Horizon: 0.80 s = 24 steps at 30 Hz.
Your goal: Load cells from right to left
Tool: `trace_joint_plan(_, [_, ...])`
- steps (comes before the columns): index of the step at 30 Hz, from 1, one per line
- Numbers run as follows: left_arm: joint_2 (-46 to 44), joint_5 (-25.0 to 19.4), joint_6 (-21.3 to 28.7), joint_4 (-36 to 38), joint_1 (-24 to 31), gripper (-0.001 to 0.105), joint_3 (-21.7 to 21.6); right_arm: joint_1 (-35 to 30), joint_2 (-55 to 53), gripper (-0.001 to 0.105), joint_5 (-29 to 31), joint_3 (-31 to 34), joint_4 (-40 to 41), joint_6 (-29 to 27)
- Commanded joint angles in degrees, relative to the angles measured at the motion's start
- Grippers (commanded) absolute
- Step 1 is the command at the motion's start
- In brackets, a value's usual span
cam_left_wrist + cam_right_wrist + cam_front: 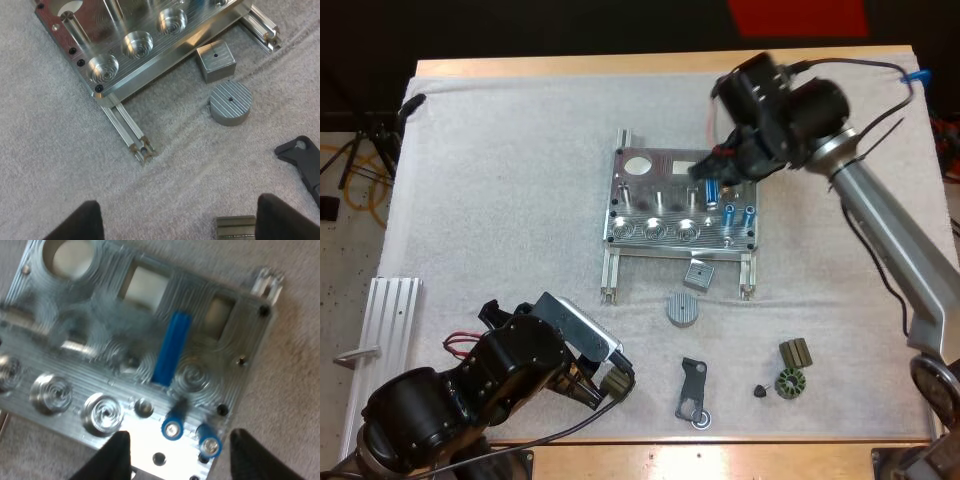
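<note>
Your right gripper [181, 437] hangs over the right end of the metal fixture [660, 190], fingers spread wide and gripping nothing. Two blue cylinders [172, 428] sit in the near right holes, with a third blue cylinder [171, 347] on the plate just left of them. Your left gripper [180, 212] is spread wide too, high over the white mat [500, 200] on the fixture's near side, with a small grey part [235, 226] between its fingers.

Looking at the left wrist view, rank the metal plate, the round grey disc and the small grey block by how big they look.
1. metal plate, by far
2. round disc
3. block, which looks only slightly smaller and lies farther from the camera, so this pair is unsure
</note>
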Motion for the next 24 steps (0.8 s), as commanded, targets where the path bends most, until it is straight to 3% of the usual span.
trace_joint_plan(1, [0.02,-1.42,0.08,0.24,-0.14,0.063,-0.22,-0.52,-0.32,0.051,-0.85,-0.33,-1.05,0.51])
trace_joint_plan(24, [0.02,-1.42,0.08,0.24,-0.14,0.063,-0.22,-1.25,15.26,0.052,-0.84,-0.16,-10.11,0.7])
